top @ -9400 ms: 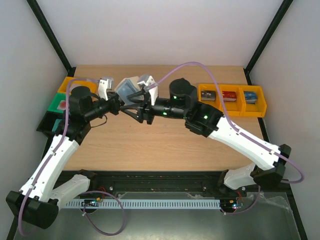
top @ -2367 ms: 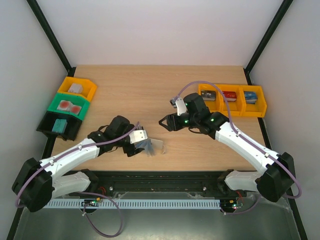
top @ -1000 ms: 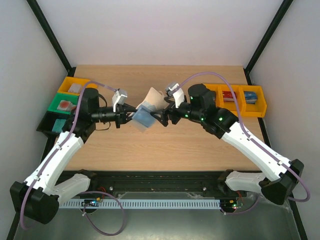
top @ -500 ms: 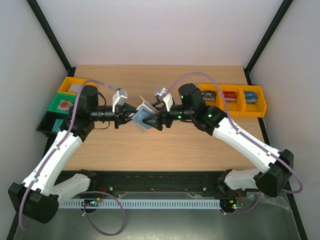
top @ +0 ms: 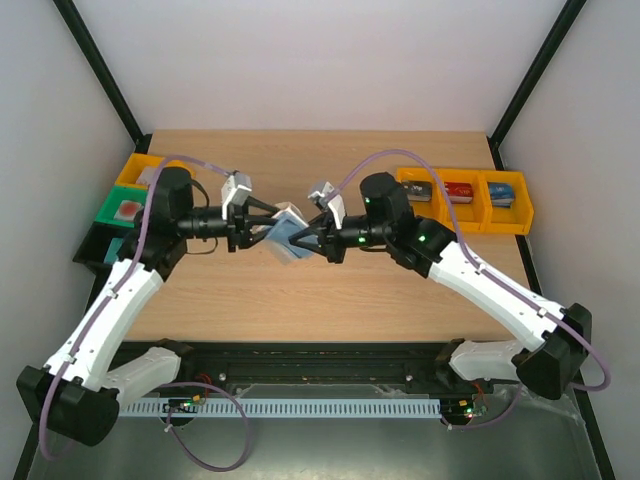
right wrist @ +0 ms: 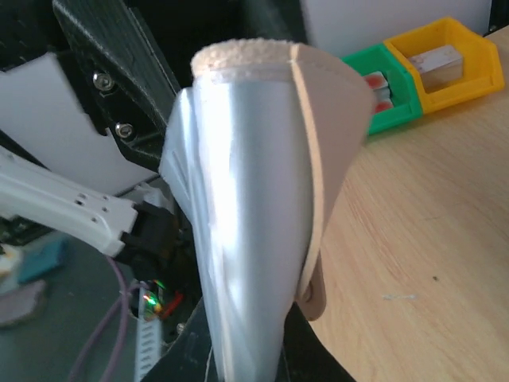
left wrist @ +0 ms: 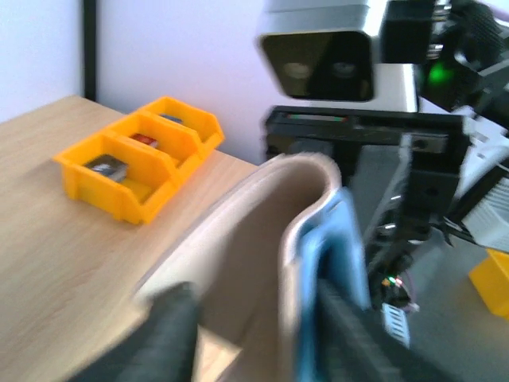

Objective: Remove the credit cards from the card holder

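Top external view | right pincer [top: 322,240] just closed from spread, now pinching card holder [top: 288,232], which hangs aloft between the pincers | left pincer [top: 262,226] flanks its other edge, grip unclear, wrist view blurred | credit cards unseen, probably still inside; extraction not yet begun

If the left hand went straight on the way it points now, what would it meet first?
The card holder, which sits between the fingers of the left hand; just behind it, probably the right hand, which points back at it.
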`<state>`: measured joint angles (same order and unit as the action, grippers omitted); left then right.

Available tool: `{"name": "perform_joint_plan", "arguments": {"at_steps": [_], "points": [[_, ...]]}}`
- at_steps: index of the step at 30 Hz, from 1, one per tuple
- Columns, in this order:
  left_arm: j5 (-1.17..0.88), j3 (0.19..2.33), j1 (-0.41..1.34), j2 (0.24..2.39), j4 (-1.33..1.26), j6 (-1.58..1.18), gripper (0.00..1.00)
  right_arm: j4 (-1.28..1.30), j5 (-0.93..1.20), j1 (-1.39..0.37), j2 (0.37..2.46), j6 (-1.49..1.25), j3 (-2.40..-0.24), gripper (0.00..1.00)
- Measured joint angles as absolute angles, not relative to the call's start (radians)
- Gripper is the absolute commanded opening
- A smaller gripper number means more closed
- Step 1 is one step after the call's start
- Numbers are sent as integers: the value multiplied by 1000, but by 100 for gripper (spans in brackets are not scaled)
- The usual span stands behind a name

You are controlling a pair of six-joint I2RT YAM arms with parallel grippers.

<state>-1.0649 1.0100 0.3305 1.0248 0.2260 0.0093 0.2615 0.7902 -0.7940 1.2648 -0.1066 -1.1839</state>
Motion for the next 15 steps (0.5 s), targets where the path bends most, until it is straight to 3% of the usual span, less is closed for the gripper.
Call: {"name": "perform_joint_plan", "arguments": {"at_steps": [2, 4, 10, 15], "points": [[-1053, 1010, 307, 1023, 215, -6, 91, 229, 830, -777, 1245, -147, -1162, 2], [-1038, 1008, 257, 1020, 200, -23, 99, 179, 865, -750, 1228, -195, -1151, 2], [-1082, 950, 139, 940, 88, -72, 99, -6, 908, -658, 1179, -350, -1143, 2], [-1019, 904, 308, 864, -31, -120, 99, -104, 938, -656, 1192, -443, -1155, 2]]}}
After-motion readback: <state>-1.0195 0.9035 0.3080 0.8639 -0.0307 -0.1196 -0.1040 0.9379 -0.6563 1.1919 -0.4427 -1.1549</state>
